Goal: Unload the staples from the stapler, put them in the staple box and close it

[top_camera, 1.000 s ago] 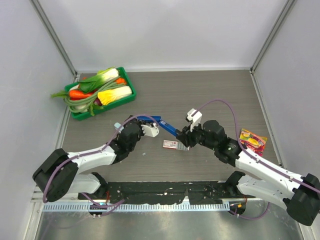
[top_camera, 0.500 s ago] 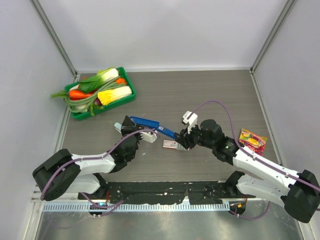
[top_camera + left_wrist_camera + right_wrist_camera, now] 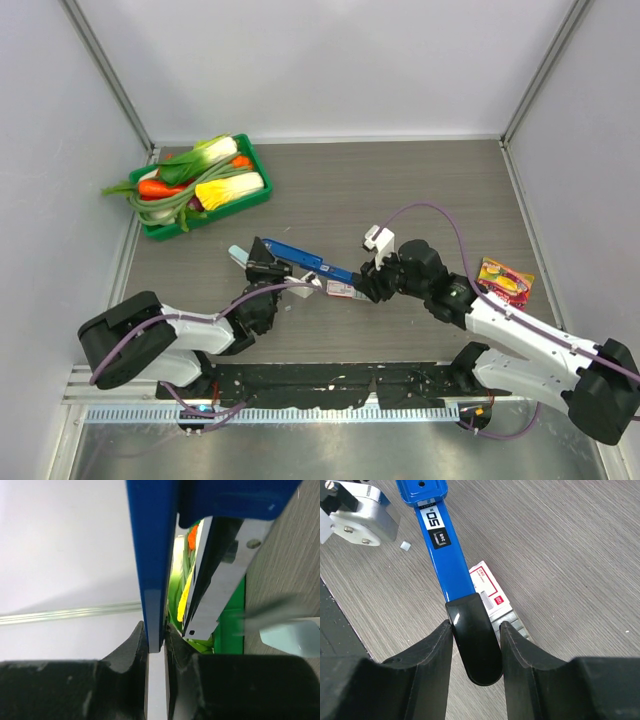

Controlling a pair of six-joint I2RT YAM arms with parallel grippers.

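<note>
Stapler: the stapler (image 3: 305, 262) is lifted off the counter (image 3: 420, 190), a little left of the middle, and spans between the two arms.
Stapler state: in the left wrist view the blue cover stands apart from the silver and black inner parts, so it looks partly opened. No staples can be made out.
Left end effector: the left end effector (image 3: 156, 645) is pressed together on the thin edge of the blue cover.
Right end effector: the right end effector (image 3: 475, 645) is closed around the black rounded end, its fingers (image 3: 440, 650) touching the broad part. I judge this grip to be light.
Below: a small white and red box (image 3: 490, 592) lies on the counter just under the black end.
Nearby: a pale teal block (image 3: 290, 635) is beside the left end effector. A green tray (image 3: 255, 195) of vegetables is well apart at the far left.
Step in hand: probably to open the stapler fully, so that the staple channel is free.
How to do it well: let the left pinch be the fixed point, and lead the black end in an arc around the hinge, not in a straight pull.
Care: the left grip is on a narrow edge, so a sideways force may twist the cover out.
Also: tilt the channel over bare counter, not over the box.
</note>
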